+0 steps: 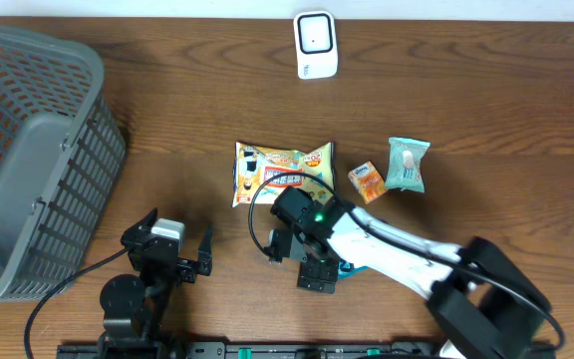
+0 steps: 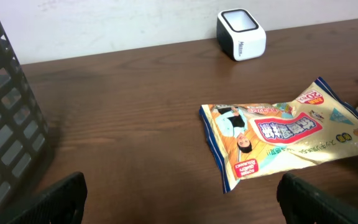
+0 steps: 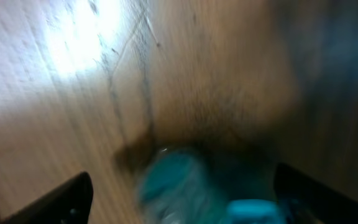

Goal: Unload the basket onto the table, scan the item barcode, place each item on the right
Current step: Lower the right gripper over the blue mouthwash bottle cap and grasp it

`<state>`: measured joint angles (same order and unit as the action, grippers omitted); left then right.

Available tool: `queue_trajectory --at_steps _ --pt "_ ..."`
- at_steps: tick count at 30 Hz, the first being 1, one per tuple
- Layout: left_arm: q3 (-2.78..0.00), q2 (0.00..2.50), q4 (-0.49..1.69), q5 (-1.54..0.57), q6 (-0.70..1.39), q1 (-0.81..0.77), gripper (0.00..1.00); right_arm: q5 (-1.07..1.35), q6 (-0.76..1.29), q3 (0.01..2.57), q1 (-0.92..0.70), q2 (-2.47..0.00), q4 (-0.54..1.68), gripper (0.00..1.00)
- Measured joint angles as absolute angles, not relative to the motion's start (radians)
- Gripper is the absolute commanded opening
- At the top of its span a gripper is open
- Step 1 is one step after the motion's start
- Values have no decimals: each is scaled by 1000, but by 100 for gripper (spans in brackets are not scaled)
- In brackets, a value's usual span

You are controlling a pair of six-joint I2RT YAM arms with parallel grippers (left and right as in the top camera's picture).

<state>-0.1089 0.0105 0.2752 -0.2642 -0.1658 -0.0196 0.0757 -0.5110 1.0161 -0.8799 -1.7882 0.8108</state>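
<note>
1. Left pincer [image 1: 175, 239]: fingers spread to their widest, empty and touching nothing, beside the basket [image 1: 28, 150].
2. Right pincer [image 1: 302, 257]: fingers [image 3: 48, 202] stand well apart over a teal item [image 3: 185, 183] lying on the desk [image 1: 167, 120]. That view is blurred, so contact cannot be told.
3. The teal item lies just on the robot's side of the snack bag [image 1: 282, 172]. From overhead, the arm hides most of it.
4. Only the overhead view shows the orange packet [image 1: 366, 182] and green packet [image 1: 407, 165] whole.
5. The scanner [image 1: 315, 45] stands at the far edge, well apart from the teal item.
</note>
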Motion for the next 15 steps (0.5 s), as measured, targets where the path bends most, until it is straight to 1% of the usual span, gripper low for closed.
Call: queue_trajectory --at_steps 2,3,5,6,8,12,15 --pt "-109 10 276 -264 -166 -20 98 60 -514 1020 -880 -1794 809 58" --pt "-109 10 276 -264 -166 -20 98 45 -515 1022 -880 -1799 807 54" --pt "-109 10 276 -264 -166 -20 98 29 -517 1031 -880 -1808 804 38" --pt "-109 10 276 -264 -166 -20 98 17 -516 1034 -880 -1811 804 33" --pt "-109 10 276 -264 -166 -20 98 6 -514 1035 -879 -1813 803 29" --pt "-109 10 276 -264 -166 -20 98 3 -516 1039 -878 -1813 804 16" --pt "-109 10 276 -264 -166 -20 98 5 -510 1042 -878 -1814 810 9"
